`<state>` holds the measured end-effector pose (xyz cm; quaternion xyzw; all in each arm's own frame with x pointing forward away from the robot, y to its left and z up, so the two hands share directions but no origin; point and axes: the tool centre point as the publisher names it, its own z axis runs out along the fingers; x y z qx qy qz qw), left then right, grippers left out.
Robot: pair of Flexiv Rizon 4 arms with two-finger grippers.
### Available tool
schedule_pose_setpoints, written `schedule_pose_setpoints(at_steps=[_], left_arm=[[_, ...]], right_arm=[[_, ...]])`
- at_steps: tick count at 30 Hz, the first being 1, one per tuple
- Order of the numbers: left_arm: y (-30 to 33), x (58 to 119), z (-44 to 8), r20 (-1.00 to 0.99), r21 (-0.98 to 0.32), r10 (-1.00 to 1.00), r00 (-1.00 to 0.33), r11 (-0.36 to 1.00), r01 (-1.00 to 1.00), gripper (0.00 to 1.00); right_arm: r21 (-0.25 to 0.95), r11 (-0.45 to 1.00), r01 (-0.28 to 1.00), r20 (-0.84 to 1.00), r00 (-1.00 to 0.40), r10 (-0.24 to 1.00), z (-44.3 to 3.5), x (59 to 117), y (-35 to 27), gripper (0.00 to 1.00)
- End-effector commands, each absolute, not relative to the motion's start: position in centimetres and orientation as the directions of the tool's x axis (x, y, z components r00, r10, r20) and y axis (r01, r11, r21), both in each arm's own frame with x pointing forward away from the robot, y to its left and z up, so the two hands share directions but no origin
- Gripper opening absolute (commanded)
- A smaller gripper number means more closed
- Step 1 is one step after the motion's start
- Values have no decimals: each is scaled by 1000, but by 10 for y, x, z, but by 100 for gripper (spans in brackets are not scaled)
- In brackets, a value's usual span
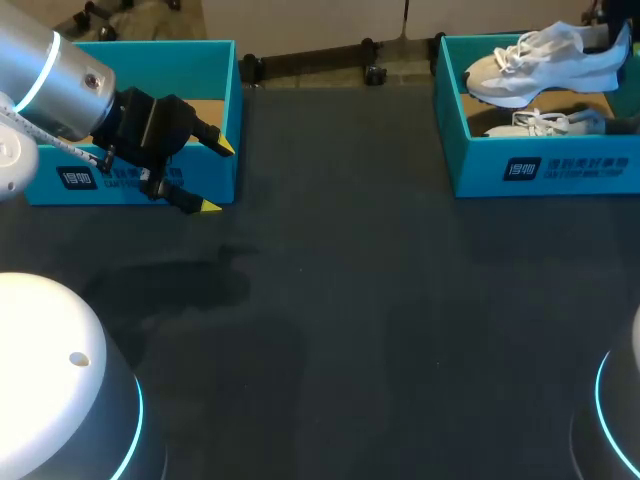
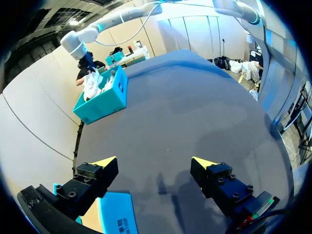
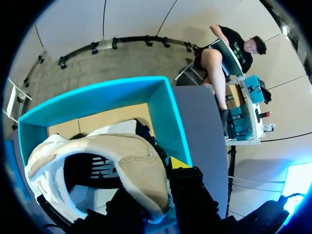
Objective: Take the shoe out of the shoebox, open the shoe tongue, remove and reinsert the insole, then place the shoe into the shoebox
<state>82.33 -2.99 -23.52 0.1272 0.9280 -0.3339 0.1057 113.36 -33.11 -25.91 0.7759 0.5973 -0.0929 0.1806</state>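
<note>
Clamped in my right hand (image 3: 157,181), the white-beige sneaker (image 3: 131,151) hangs over its teal cardboard shoebox (image 3: 168,112); left hand (image 1: 218,177) gapes; tongue, insole done

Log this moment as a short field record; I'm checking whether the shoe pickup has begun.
left gripper: open, empty, at the left shoebox corner
right gripper: shut on the white shoe at its heel
white shoe: tilted, partly above the right shoebox rim
second shoe: lying inside the right shoebox
insole: visible inside the white shoe
</note>
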Motion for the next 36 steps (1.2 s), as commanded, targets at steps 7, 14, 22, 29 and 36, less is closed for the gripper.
schedule_pose_setpoints(at_steps=[7, 14, 22, 29, 36], left_arm=[[-30, 823, -235, -281, -590, 166, -945, 747, 307, 100], [-30, 823, -235, -281, -590, 166, -945, 747, 307, 100], [-30, 823, -235, -281, -590, 166, -945, 747, 307, 100], [-30, 823, -235, -281, -590, 166, -945, 747, 307, 100], [-30, 823, -235, -281, -590, 166, -945, 747, 307, 100]], right_arm=[[148, -219, 964, -361, 259, 896, -275, 1137, -332, 0], [139, -231, 963, -367, 266, 891, -283, 1139, -339, 0], [151, -252, 956, -360, 291, 886, -289, 1155, -343, 0], [161, -241, 957, -357, 284, 890, -295, 1167, -342, 0], [173, -238, 956, -363, 286, 887, -304, 1173, -344, 0]])
